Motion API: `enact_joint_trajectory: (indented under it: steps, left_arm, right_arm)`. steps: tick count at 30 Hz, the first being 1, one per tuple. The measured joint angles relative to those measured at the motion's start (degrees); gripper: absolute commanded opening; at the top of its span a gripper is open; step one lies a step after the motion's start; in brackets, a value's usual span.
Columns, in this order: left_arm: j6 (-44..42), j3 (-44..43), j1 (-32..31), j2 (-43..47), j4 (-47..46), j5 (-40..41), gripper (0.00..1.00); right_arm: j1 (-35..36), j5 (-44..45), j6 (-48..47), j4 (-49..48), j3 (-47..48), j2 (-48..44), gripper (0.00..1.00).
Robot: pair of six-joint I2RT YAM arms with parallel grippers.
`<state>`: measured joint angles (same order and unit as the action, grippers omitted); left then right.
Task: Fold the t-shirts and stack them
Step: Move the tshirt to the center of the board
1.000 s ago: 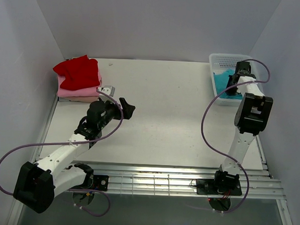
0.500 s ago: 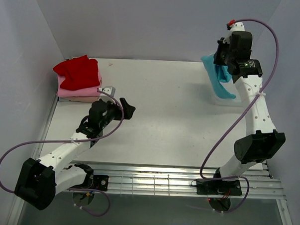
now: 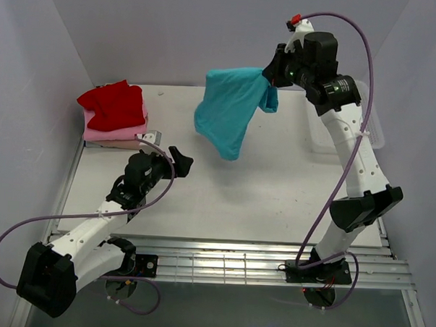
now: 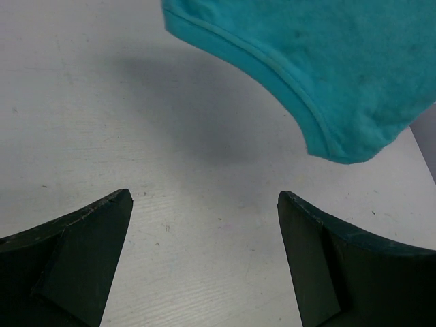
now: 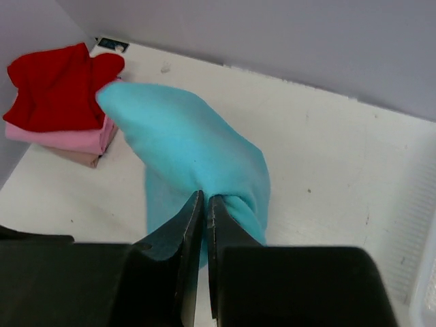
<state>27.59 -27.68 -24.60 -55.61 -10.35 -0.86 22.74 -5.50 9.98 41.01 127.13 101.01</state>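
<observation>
1 teal t-shirt (image 3: 226, 114), lifted from the white basket (image 3: 315, 133) a second ago, hangs below the right end effector (image 3: 269, 76), clamped shut on it, above the tabletop (image 3: 275, 188). Left end effector (image 3: 178, 159), wide apart and empty, waits near its hem; laying flat likely comes next.

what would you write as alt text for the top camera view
The right hand holds a teal shirt up in the air above a white table. The left hand is open near a stack of red, pink and beige shirts.
</observation>
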Motion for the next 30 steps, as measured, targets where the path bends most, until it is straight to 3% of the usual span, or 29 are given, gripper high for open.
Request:
enact_joint_trajectory:
  steps: [3, 6, 8, 9, 10, 11, 14, 18, 23, 30]
  left_arm:
    - [0.6, 0.3, 0.0, 1.8, 0.5, 1.3, 0.98]
    - [1.0, 1.0, 0.0, 3.8, 0.5, 2.3, 0.98]
    - [1.1, 1.2, 0.0, 4.7, 0.9, 2.9, 0.98]
    - [1.2, 1.4, 0.0, 4.9, 1.1, 3.3, 0.98]
    - [1.2, 1.4, 0.0, 5.0, 1.4, 3.6, 0.98]
    - [1.2, 1.4, 0.0, 4.9, 1.7, 4.1, 0.98]
    - [1.2, 1.2, 0.0, 2.6, 2.5, 5.5, 0.98]
    - [2.0, 0.5, 0.0, -2.8, 4.2, 7.4, 0.98]
    - [3.3, 0.9, 0.0, -2.7, 4.7, 8.1, 0.98]
    - [4.0, 1.0, 0.0, 0.3, 6.6, 11.9, 0.98]
  right_arm:
    - [-0.2, 0.6, 0.4, -3.9, -11.5, -5.8, 0.08]
    - [-0.3, 4.1, 1.6, -8.8, -33.4, -15.5, 0.13]
    - [-0.3, 7.5, 2.8, -12.4, -47.5, -20.4, 0.25]
    - [-0.2, 9.2, 3.4, -12.7, -53.6, -22.1, 0.44]
    - [-0.2, 11.4, 4.7, -13.0, -60.3, -23.2, 0.51]
    - [-0.2, 13.6, 5.4, -13.6, -66.2, -23.7, 0.57]
    - [0.9, 20.6, 7.6, -11.4, -77.8, -23.8, 0.60]
    - [5.6, 25.0, 7.7, -12.3, -78.8, -24.9, 0.60]
    - [13.9, 22.9, 5.5, -18.2, -72.4, -23.2, 0.59]
    - [22.1, 16.3, 2.4, -25.8, -55.3, -4.4, 0.47]
